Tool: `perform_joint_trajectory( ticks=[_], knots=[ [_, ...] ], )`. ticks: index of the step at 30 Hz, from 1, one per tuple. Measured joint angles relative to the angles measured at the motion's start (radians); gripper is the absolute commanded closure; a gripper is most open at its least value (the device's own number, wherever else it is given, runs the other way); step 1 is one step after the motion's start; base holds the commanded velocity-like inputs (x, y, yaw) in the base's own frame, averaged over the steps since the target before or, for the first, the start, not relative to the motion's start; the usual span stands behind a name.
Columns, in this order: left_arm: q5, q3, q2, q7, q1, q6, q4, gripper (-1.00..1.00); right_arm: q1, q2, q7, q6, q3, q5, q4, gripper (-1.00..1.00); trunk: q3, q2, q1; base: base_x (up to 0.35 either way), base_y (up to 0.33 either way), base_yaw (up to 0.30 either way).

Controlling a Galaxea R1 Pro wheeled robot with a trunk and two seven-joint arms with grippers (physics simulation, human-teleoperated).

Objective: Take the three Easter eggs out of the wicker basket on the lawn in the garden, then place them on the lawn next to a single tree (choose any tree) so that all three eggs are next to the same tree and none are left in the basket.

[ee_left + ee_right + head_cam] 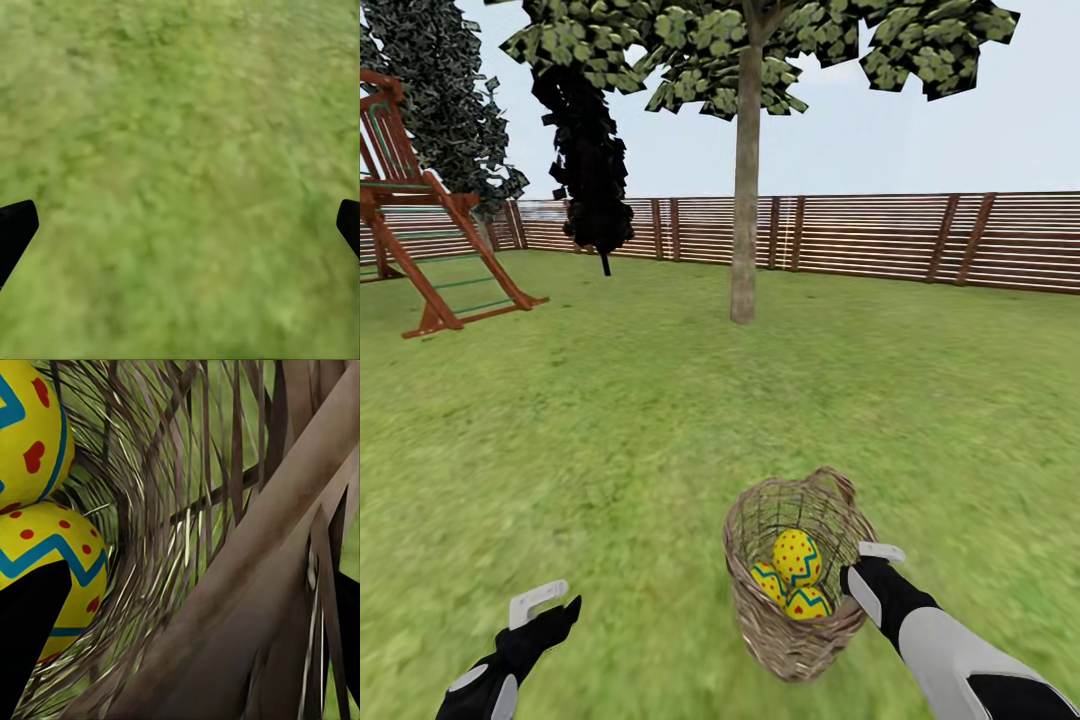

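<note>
The basket (800,575) is held up off the lawn (610,440), tipped so that its round mouth faces up and toward the robot; it is woven of brown twigs, tapers to its base and has a loop handle at the far rim. Three eggs (797,556) are held inside it, yellow with blue zigzag bands and red spots, packed together and touching.

The right tool (865,565) is placed at the basket's near right rim. In the right wrist view one dark finger (30,637) is seen inside the weave, just in front of an egg (64,562), and the other finger (346,637) outside the wall, so the rim lies between them; whether it is clamped cannot be told.

The left tool (545,605) is held over bare grass, well apart from the basket, its fingers (15,232) spread wide with nothing between them.

A tree (744,200) with a pale trunk stands well beyond the basket, before the fence (860,235).
</note>
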Motion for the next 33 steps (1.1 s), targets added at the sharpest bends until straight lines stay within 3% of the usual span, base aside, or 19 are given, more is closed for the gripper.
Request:
perform_joint_trajectory(
  ticks=[33],
  knots=[
    [0.001,0.000,0.000,-0.001,0.000,-0.002,-0.002,-1.00,0.000,-0.001,0.000,0.000,0.000,0.000,-0.001,1.00,0.000,0.000,0.000,0.329,0.000,0.000]
  ],
)
